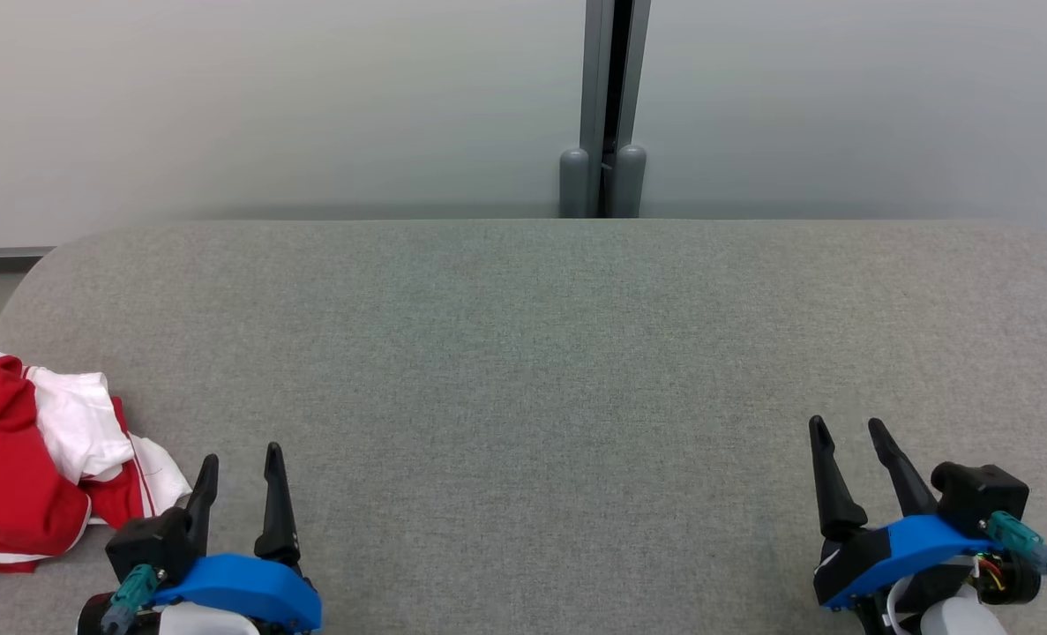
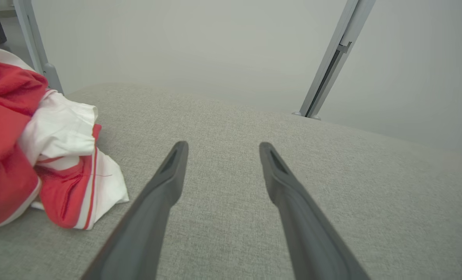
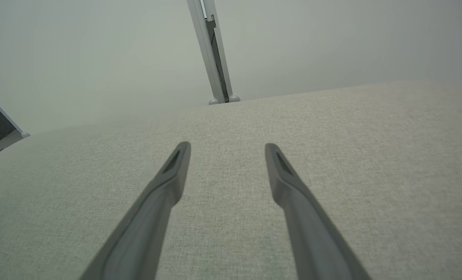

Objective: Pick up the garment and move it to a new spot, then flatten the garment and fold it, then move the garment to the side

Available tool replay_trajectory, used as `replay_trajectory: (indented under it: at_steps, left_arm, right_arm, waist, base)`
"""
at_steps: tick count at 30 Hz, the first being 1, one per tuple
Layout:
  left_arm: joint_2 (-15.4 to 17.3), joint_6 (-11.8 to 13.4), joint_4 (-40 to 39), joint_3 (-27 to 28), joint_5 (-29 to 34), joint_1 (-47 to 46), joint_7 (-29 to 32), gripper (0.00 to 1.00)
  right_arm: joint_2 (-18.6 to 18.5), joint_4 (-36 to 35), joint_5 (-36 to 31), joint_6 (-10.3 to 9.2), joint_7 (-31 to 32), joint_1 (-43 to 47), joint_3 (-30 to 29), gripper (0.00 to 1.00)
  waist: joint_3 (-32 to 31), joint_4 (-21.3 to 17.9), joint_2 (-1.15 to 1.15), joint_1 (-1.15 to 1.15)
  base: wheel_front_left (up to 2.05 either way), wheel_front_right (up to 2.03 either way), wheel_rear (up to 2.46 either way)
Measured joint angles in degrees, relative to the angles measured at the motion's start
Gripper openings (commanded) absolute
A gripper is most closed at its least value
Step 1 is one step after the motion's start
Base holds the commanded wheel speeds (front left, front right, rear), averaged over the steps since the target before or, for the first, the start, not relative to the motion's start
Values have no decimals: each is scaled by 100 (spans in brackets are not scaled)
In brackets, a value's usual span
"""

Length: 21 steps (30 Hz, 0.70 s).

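Grey fabric surface (image 1: 523, 353), pale wall (image 1: 223, 106) behind; crumpled red-and-white garment (image 1: 29, 459) far left; left gripper (image 1: 242, 454), right gripper (image 1: 846, 423) both splayed wide, empty

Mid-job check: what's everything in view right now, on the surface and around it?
padded surface: one, grey fabric, across the foreground
garment: one, red and white, crumpled at its near left edge
post: one, grey, upright behind the far edge
wall: one, pale grey, behind everything
left end effector: one, dark fingers, blue mount, lower left, open, empty
right end effector: one, same colours, lower right, open, empty
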Motion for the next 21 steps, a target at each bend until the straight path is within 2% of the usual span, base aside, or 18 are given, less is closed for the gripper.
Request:
replay_trajectory:
  at_steps: [21]
  left_arm:
    - [-133, 69, 35, 224, 909, 142, -244, 100]
  right_arm:
    - [8, 29, -928, 5, -252, 83, -153, 100]
  waist:
    - [-31, -19, 0, 0]
  base:
    - [0, 0, 0]
